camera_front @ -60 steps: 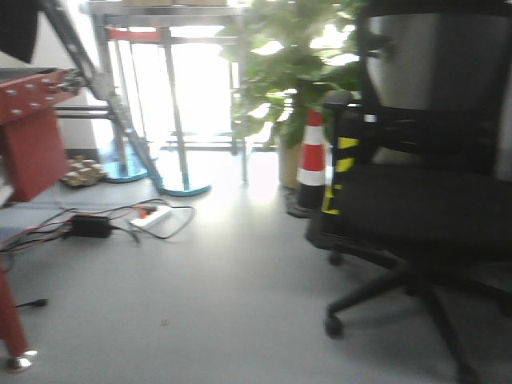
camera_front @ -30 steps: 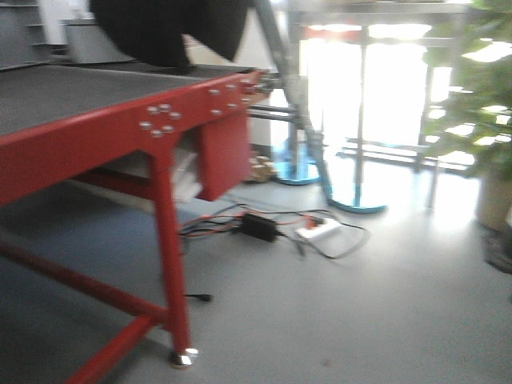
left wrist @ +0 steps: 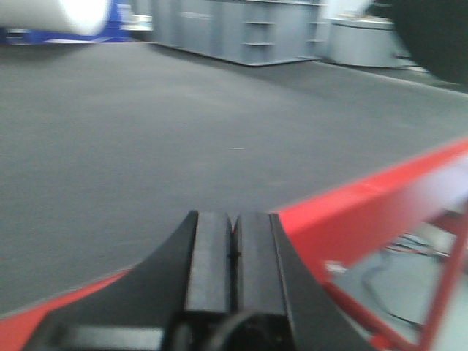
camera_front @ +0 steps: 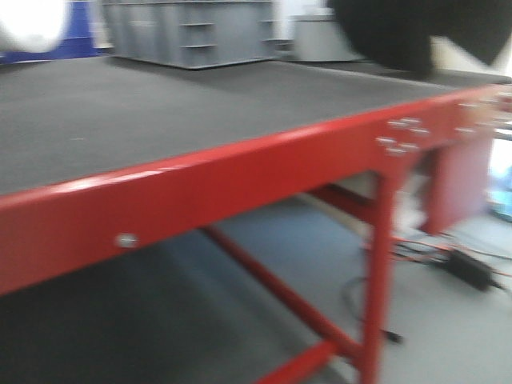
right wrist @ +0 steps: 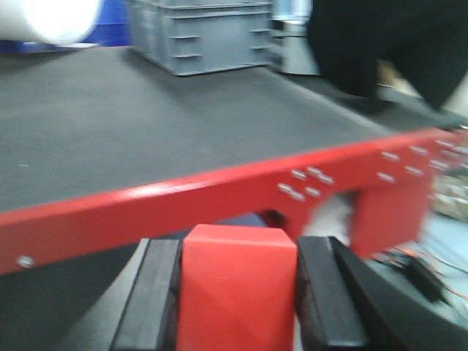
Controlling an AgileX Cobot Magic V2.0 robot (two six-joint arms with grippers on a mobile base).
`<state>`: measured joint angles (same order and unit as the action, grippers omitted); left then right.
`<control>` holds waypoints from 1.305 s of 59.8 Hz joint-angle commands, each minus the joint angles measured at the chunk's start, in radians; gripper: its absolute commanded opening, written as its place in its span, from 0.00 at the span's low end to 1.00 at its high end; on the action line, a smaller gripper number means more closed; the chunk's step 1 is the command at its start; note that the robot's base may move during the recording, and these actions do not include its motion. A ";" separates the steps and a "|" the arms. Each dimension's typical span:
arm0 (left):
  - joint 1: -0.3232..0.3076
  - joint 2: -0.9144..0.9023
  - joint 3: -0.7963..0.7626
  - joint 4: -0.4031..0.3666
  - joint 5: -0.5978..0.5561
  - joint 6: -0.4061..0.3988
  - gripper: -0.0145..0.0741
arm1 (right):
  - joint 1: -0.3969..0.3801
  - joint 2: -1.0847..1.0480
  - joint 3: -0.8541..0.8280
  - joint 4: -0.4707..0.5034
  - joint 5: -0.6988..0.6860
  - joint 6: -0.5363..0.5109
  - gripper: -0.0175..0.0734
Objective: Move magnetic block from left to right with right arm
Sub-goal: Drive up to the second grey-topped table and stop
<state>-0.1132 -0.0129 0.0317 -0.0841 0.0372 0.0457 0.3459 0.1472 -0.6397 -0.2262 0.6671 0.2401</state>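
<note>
Presently, the magnetic block is clasped between the fingers of the right gripper before the red-edged table, while the left gripper is clenched on nothing.

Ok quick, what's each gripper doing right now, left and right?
Left gripper: closed, holding nothing.
Right gripper: closed on the small matte red cube.

No writing, label, brand or number can be read in any view; motion blur softens the red-framed counter and the grey crate at its far side.
</note>
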 commanded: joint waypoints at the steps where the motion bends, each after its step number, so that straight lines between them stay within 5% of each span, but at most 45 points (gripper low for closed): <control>1: -0.004 -0.010 0.009 0.001 -0.082 0.000 0.03 | -0.001 0.024 -0.026 -0.020 -0.089 -0.008 0.39; 78: -0.004 -0.010 0.009 0.001 -0.082 0.000 0.03 | -0.001 0.024 -0.026 -0.020 -0.089 -0.008 0.39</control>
<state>-0.1132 -0.0129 0.0317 -0.0841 0.0372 0.0457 0.3459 0.1490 -0.6397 -0.2262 0.6671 0.2401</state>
